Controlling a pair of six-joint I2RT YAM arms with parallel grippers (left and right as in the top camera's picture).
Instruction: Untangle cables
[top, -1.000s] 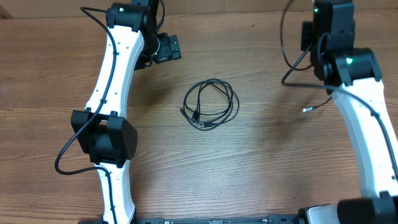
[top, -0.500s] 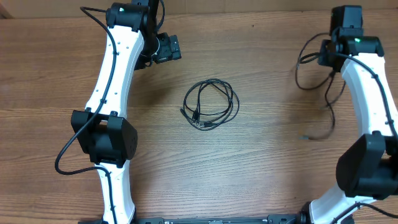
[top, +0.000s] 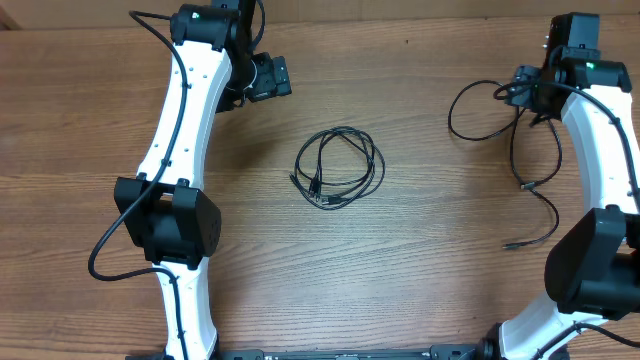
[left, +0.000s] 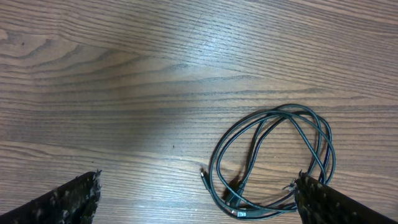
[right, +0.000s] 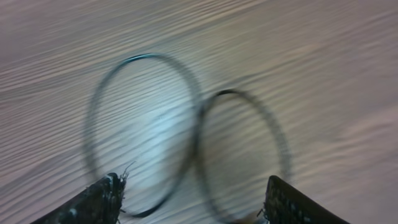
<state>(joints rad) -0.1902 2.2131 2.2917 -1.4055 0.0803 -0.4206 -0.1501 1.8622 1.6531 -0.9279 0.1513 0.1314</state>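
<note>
Overhead: a coil of thin black cables (top: 340, 168) is lying mid-table (top: 420, 280), plugs at its lower-left edge. One loose cable (top: 478, 112) is looping at the right, close by the right gripper (top: 527, 92); contact cannot be told. The left gripper (top: 270, 77) is hovering well apart from the coil.

Left wrist: the fingertips (left: 74, 196) are sitting at opposite corners, spread wide, gripping nothing. The coil is lying on the wood between them.

Right wrist: blurred. The fingers (right: 102, 199) are standing apart, gripping nothing, with two loops of the loose cable lying beyond.
</note>
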